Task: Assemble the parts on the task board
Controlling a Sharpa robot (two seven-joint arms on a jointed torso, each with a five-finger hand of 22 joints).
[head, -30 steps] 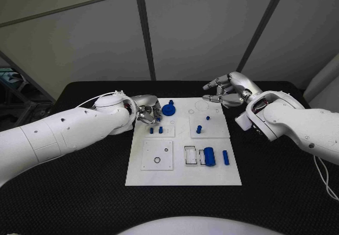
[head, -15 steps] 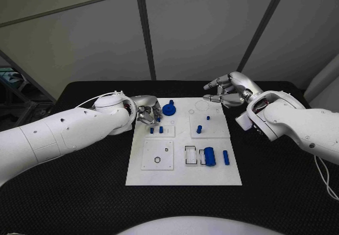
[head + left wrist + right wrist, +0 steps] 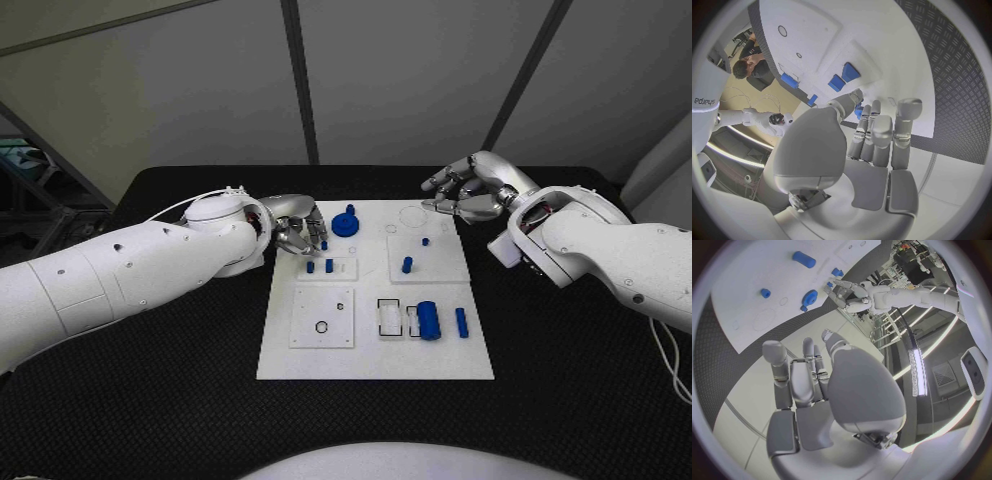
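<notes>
Black table (image 3: 173, 390) borders task board (image 3: 375, 355); left robot hand (image 3: 299, 232) at its far-left edge.

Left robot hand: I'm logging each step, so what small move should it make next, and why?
Probably open and draw back from the small blue peg. The left robot hand sits at the task board edge just beside it, fingers curled with no part plainly held, while the right robot hand hovers off the far corner.

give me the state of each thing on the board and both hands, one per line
left hand: fingers curled at the board's far left corner, beside the blue gear; whether it holds anything cannot be told
right hand: off the board's far right corner, holds nothing
blue gear: on the board, far end
large blue cylinder: lying flat
task board: flat on table
</notes>
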